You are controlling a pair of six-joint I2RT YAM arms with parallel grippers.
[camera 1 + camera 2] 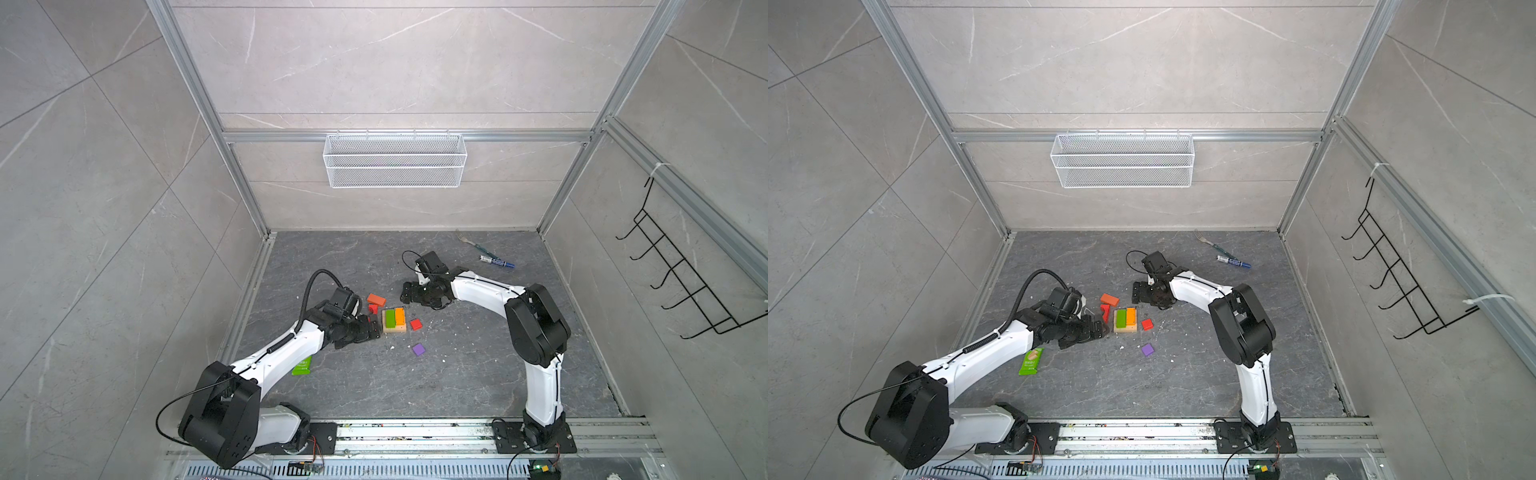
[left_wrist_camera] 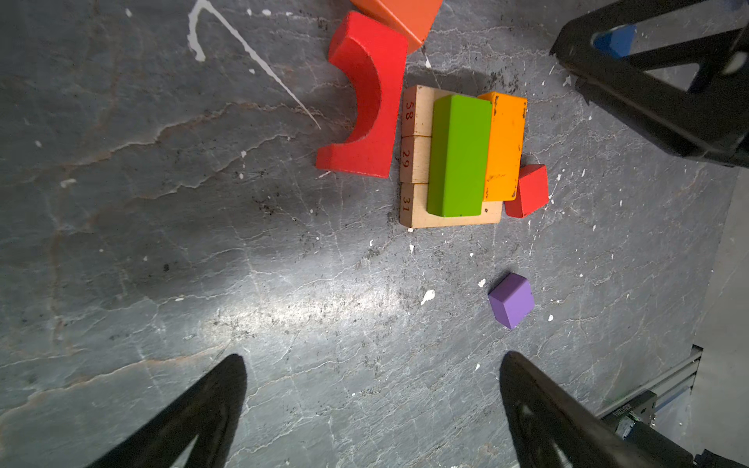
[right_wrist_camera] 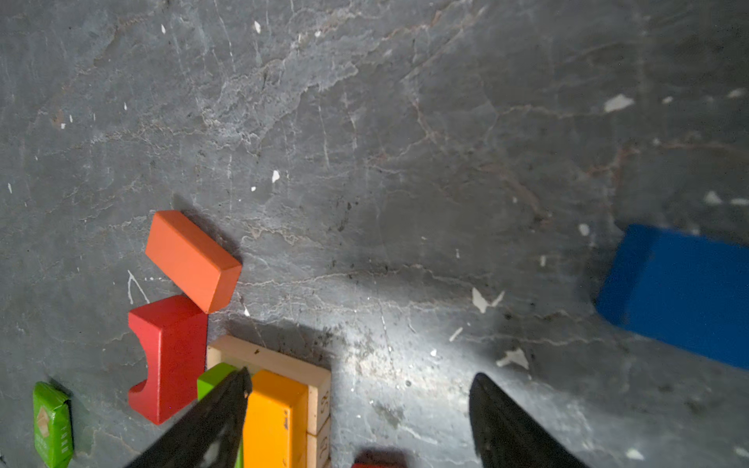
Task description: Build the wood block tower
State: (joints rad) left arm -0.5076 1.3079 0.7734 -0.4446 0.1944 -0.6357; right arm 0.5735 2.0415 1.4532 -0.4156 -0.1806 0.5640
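Hovered with left gripper and right gripper both spread wide and empty, tower just ahead of the left fingertips and near one right finger; judged best to square the right fingers across the red-orange bar beyond them before closing.

Left arm and right arm crouch low, jaws apart.

The blue block looks blurred, cut off at the edge.
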